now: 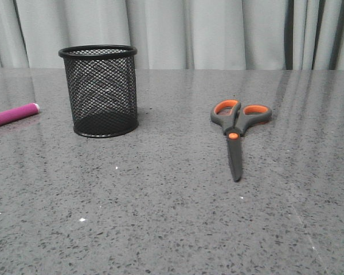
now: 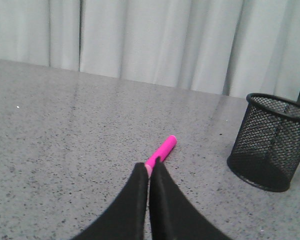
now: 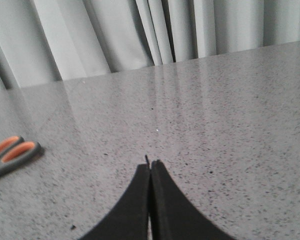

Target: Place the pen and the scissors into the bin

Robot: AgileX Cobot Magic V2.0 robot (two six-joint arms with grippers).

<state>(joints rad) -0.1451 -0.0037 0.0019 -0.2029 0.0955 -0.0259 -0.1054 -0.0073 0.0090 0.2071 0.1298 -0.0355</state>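
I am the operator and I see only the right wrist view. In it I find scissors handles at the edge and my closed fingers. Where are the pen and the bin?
Observer: The bin stands upright on the table's left half in the front view, left of the scissors, and nothing is inside it.
Operator: And the pen?
Observer: The pen lies flat at the front view's far left edge, left of the bin and apart from it.
Operator: Is the left gripper near it?
Observer: Yes. In the left wrist view, the left gripper is shut and its fingertips overlap the pen's near end; contact cannot be judged.
Operator: Do the scissors lie open?
Observer: No, the blades are closed and point toward the robot.
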